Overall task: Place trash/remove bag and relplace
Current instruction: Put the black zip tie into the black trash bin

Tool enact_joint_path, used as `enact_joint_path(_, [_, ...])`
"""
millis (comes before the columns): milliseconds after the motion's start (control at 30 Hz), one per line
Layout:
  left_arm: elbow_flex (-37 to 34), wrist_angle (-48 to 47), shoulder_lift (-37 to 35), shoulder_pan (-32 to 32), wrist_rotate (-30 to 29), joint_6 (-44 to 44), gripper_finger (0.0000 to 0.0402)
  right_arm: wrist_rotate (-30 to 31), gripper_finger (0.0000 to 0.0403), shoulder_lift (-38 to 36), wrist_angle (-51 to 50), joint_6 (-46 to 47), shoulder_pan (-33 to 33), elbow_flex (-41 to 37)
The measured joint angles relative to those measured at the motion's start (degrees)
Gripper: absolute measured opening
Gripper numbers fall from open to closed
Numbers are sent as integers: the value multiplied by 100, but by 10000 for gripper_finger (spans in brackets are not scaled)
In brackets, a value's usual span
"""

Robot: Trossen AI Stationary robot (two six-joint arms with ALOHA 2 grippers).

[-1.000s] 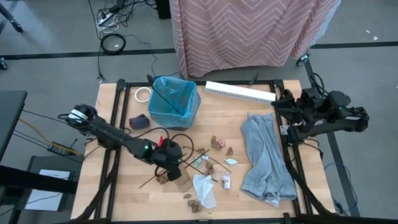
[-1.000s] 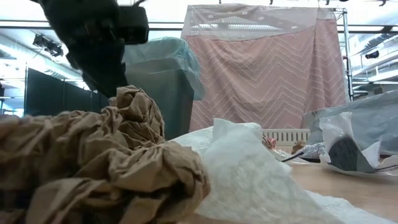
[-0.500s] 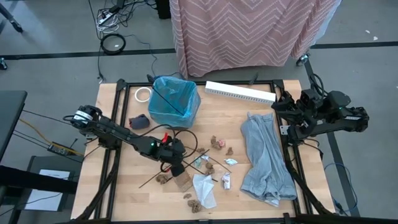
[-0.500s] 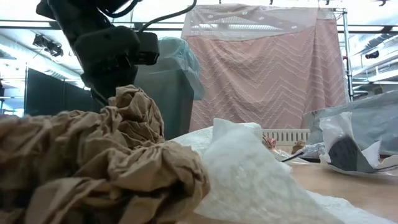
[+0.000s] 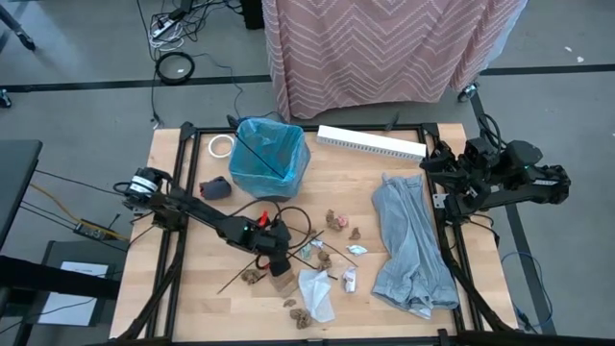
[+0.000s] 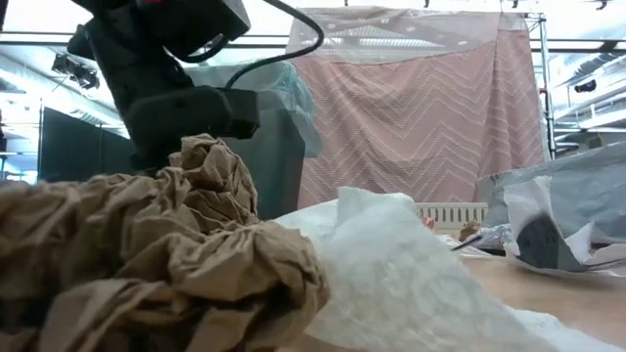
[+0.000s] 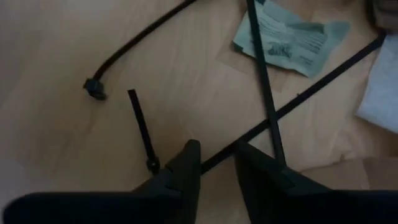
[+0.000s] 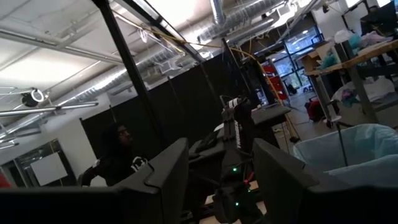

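Your left gripper [image 5: 274,261] is down over the middle of the table [image 5: 168,288], right in the thick of the trash [image 5: 315,293]. In the left wrist view its two dark fingers [image 7: 186,171] stand slightly parted, with a long thin dark stick [image 7: 298,99] running into the narrow gap between them; you cannot tell whether they pinch it. A second stick [image 7: 264,81] crosses that one just ahead of the fingertips, a short black tie [image 7: 142,127] lies beside them, and a pale green printed scrap [image 7: 289,40] sits a little farther ahead. From above, the flat brown cardboard piece [image 5: 282,283] lies just beside the gripper toward the table's near edge, a brown crumpled lump [image 5: 252,276] next to it, and white tissue lies near it. More brown lumps [image 5: 335,220] lie scattered toward the grey cloth [image 5: 408,240]. The bin with its blue bag [image 5: 269,154] stands upright at the far side, well apart from the gripper. Your right gripper [image 8: 217,171] waits raised above the table's right side, fingers spread.
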Motion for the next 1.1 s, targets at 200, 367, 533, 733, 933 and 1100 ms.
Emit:
enact_joint_path(200, [115, -47, -6, 123, 148, -115, 10, 0, 170, 0, 20, 5, 0, 0])
enact_joint_path(367, [367, -180, -81, 135, 279, -127, 4, 0, 169, 0, 19, -6, 0, 0])
enact_joint_path(533, [898, -579, -164, 121, 392, -74, 2, 1, 169, 0, 9, -8, 0, 0])
enact_joint_path(733, [1491, -1394, -168, 111, 111, -39, 2, 0, 169, 0, -6, -55, 0, 0])
enact_joint_path(933, [1328, -2328, -170, 181, -31, -925, 23, -307, 168, 0, -6, -4, 0, 0])
enact_joint_path(1100, [1145, -2098, -170, 172, 700, -426, 71, -618, 170, 0, -13, -1, 0, 0])
